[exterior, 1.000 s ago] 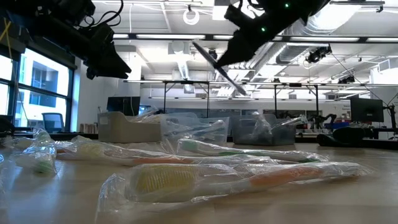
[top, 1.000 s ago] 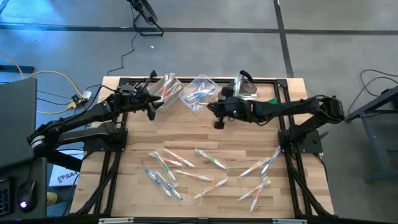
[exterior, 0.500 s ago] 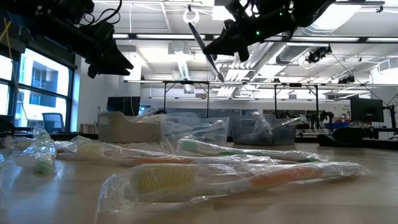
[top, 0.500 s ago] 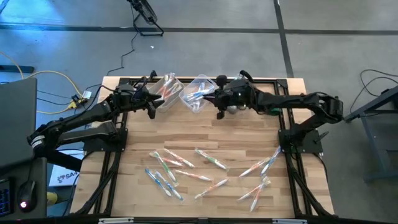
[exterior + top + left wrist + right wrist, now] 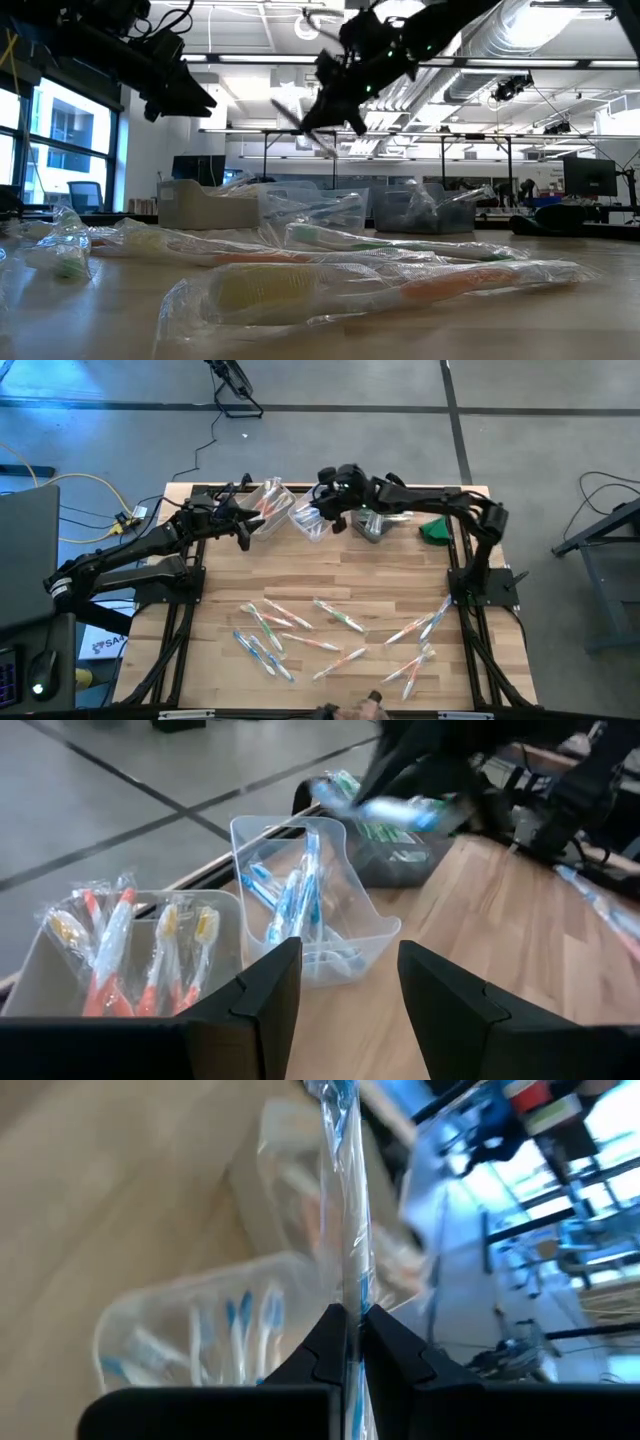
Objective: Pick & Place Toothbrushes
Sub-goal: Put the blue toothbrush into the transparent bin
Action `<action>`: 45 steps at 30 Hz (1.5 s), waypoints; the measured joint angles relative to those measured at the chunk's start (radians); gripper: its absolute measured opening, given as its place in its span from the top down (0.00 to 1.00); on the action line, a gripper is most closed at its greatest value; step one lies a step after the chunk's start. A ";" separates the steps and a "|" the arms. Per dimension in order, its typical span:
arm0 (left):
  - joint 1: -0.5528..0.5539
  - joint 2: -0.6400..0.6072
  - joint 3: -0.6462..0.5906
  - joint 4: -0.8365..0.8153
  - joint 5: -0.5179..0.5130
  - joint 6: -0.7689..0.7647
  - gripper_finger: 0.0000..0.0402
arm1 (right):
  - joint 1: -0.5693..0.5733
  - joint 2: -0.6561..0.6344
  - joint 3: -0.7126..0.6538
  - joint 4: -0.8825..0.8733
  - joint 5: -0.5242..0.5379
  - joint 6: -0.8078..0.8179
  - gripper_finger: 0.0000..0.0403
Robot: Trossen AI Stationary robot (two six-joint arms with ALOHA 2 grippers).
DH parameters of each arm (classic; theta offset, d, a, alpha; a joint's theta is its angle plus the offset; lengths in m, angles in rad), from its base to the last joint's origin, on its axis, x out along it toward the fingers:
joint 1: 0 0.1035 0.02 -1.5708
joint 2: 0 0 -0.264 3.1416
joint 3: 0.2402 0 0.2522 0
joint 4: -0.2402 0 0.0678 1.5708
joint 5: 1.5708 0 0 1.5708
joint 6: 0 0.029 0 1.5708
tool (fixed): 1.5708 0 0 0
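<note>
The right end effector (image 5: 327, 503) has swung along the table's far edge, from the grey bin (image 5: 372, 525) to above the clear middle bin of blue brushes (image 5: 316, 512), pinched tight on a blue toothbrush in crinkly clear wrapper (image 5: 345, 1230). The left end effector (image 5: 243, 522), parted and empty, hangs by the bin of orange brushes (image 5: 266, 503). The brush looks light, stiff and slippery-wrapped; mid-handle is probably best. Three bins; roughly fourteen wrapped toothbrushes (image 5: 337, 616) lie toward the near edge.

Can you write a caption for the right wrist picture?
Right gripper pinches a wrapped blue toothbrush above the clear bin of blue toothbrushes.
</note>
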 joint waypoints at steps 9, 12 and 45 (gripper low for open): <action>0.000 0.000 0.000 -0.001 0.000 0.056 0.59 | -0.036 0.123 0.064 -0.063 0.005 -0.028 0.98; 0.000 0.000 0.000 -0.002 0.000 0.056 0.59 | -0.042 0.126 0.064 -0.096 0.011 -0.027 0.98; 0.000 0.000 0.000 -0.003 0.000 0.056 0.59 | -0.082 0.153 0.064 -0.155 0.070 0.090 0.80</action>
